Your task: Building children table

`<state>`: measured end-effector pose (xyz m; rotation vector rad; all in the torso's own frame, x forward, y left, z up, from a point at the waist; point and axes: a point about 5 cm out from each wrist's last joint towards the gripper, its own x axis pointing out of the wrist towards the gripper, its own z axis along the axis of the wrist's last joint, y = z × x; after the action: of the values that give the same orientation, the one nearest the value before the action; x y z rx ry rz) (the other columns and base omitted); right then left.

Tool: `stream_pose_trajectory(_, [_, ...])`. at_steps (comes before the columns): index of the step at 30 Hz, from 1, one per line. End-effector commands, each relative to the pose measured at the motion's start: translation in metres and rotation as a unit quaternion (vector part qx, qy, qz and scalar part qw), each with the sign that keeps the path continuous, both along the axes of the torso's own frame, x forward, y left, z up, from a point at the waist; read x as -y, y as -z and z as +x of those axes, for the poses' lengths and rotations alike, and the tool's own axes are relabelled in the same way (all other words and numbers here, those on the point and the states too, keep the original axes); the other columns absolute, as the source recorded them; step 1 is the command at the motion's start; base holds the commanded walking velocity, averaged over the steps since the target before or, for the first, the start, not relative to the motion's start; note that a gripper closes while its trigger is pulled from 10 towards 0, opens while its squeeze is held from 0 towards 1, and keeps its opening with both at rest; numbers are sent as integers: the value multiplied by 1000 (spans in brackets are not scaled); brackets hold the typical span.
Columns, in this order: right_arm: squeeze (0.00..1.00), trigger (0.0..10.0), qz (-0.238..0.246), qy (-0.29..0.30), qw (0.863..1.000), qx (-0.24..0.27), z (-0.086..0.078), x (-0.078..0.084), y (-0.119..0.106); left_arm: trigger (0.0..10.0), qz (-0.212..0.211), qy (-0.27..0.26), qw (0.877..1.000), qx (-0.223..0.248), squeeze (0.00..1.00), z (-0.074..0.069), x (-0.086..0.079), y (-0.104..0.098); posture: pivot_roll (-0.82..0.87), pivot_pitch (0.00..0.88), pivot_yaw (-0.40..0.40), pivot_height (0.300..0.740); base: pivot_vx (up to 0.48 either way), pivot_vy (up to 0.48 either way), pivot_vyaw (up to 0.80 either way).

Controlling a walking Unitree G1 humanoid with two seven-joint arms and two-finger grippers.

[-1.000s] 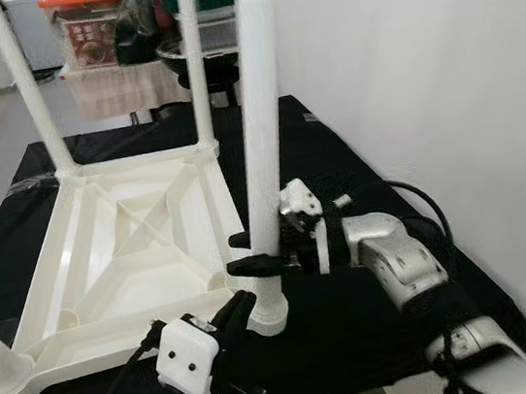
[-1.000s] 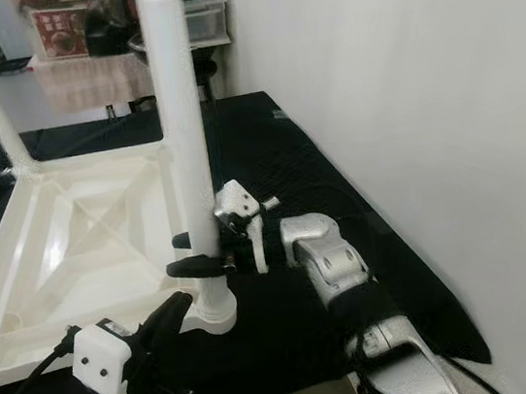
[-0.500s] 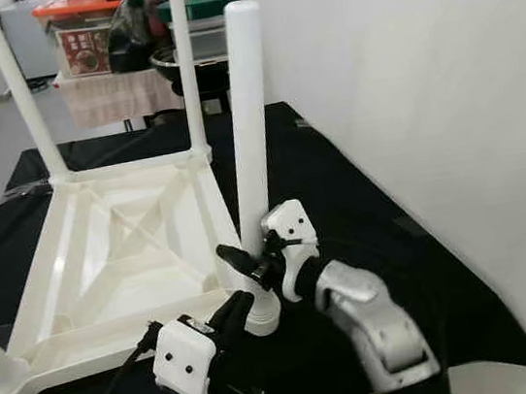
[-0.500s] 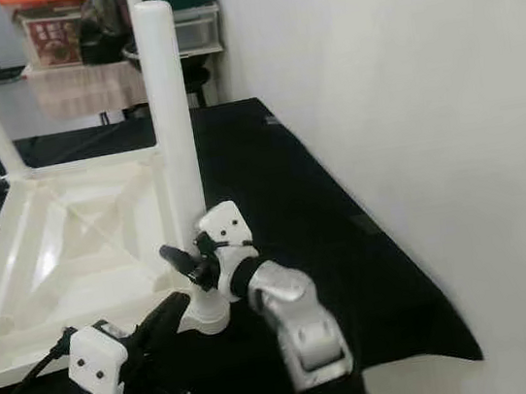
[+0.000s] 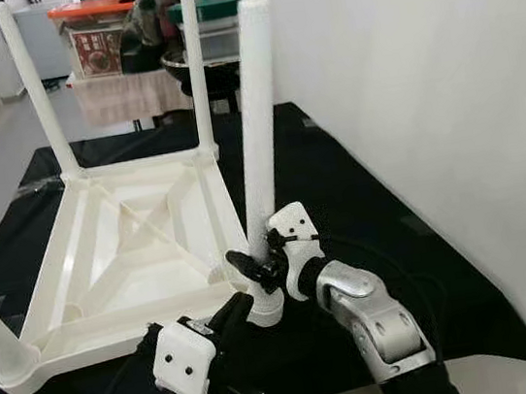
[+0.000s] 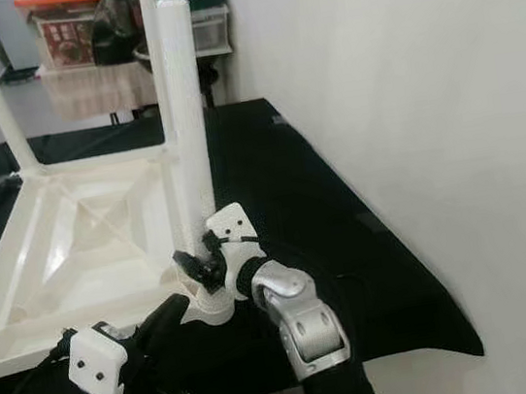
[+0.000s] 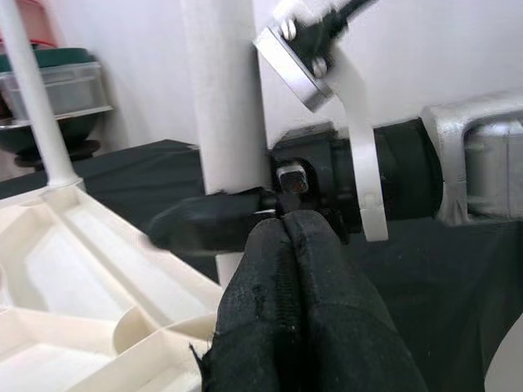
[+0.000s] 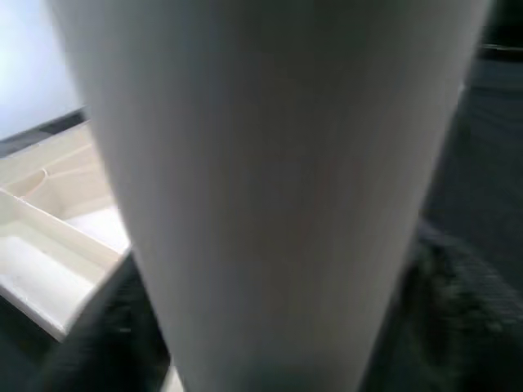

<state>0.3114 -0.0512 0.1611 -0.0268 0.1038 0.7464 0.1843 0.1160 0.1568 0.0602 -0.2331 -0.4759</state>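
Right hand (image 5: 254, 269): fingers clamped around the near-corner leg (image 5: 257, 139) just above its socket. A second ago the forearm reached in flat from 3 o'clock; it now comes up from about 5 o'clock with the wrist rolled over, grip point slightly lower. Leg stands about as upright as before. My reading: the hand is twisting or pressing the leg home, not relocating it.

Left hand (image 5: 233, 315): fingers pressed together, empty, tips resting close by the socket at 7 o'clock of the leg; no change in position.

Upturned table (image 5: 122, 241): white plastic, underside up on the black-covered desk (image 5: 362, 203). Legs also stand at the two far corners and the near-left corner at 9 o'clock.

With all four legs up, the build looks nearly complete. Seating of this last leg can't be confirmed; the joint is hidden behind the hands.
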Motion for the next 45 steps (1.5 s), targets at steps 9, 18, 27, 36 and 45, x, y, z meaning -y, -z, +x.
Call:
stream_pose_trajectory(9, [0, 10000, -22, -289, 955, 67, 2, -4, -28, 10000, 3, 2, 1000, -6, 0, 1, 1, 3, 62, 5, -66, 740, 0, 0, 0])
stream_pose_trajectory(18, [0, 0, -27, -329, 943, 32, 26, 8, -28, 10000, 5, 0, 1000, -7, 0, 2, 1, 4, 73, 4, -67, 740, 0, 0, 0])
stream_pose_trajectory(27, [0, 0, -34, -326, 944, 28, 29, 24, -24, 10000, 4, 0, 1000, -6, 0, 1, 1, 3, 62, 14, -68, 740, 0, 0, 0])
stream_pose_trajectory(36, [0, 0, -15, -9, 998, -54, 0, 6, 22, 10000, 4, 0, 1000, -4, 0, 1, 0, 1, 49, 32, -70, 740, 0, 0, 0])
stream_pose_trajectory(45, [0, 0, -19, 56, 998, -36, 1, 7, 21, 10000, 3, 2, 1000, -3, 0, 3, 0, 1, 43, 24, -66, 740, 0, 0, 0])
